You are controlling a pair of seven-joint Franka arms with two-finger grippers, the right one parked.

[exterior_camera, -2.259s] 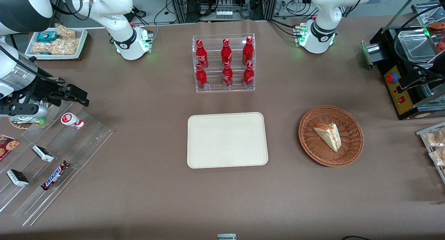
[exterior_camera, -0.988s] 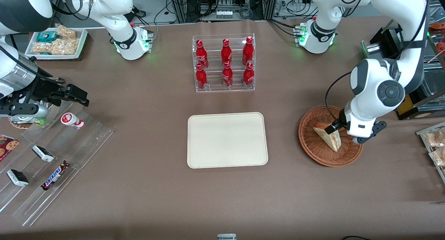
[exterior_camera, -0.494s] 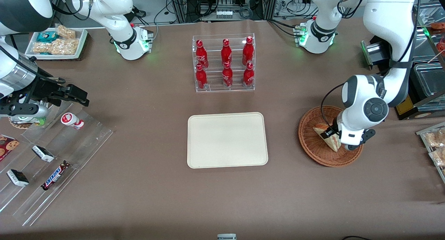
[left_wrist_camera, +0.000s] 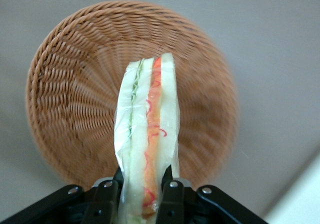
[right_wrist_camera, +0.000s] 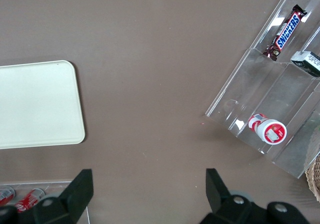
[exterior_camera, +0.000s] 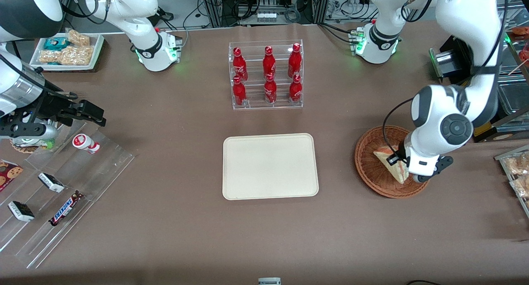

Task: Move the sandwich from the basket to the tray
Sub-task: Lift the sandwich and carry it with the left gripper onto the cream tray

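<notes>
- Table (exterior_camera: pixel 173 219): brown surface, carrying all items; far edge visible near the top of the front view, other edges cut off.
- Left arm (exterior_camera: pixel 450 119): white links bent over the basket, covering its rim toward the working arm's end and part of the sandwich.
- Tray (exterior_camera: pixel 270 166): cream-beige rectangle with rounded corners and low rim, lying flat at the table's middle, well apart from the basket; only one end with two corners visible in the right wrist view (right_wrist_camera: pixel 35 103).
- Basket (exterior_camera: pixel 372 169): round, shallow, reddish-brown wicker; seen whole but slightly blurred in the left wrist view (left_wrist_camera: pixel 75 98).
- Sandwich (exterior_camera: pixel 390 163): pale triangular wedge over the basket's interior; contact with the weave not discernible. Long axis running from the fingers out toward the basket's centre, cut edge facing the wrist camera (left_wrist_camera: pixel 147 144), showing green, pale and orange-red layers under clear wrap; gripped end hidden between the fingers.
- Gripper (left_wrist_camera: pixel 136 191): directly above the basket, black fingers (left_wrist_camera: pixel 170 196) clamped on the two bread faces of the sandwich; mostly concealed by the wrist in the front view (exterior_camera: pixel 399 163).
</notes>
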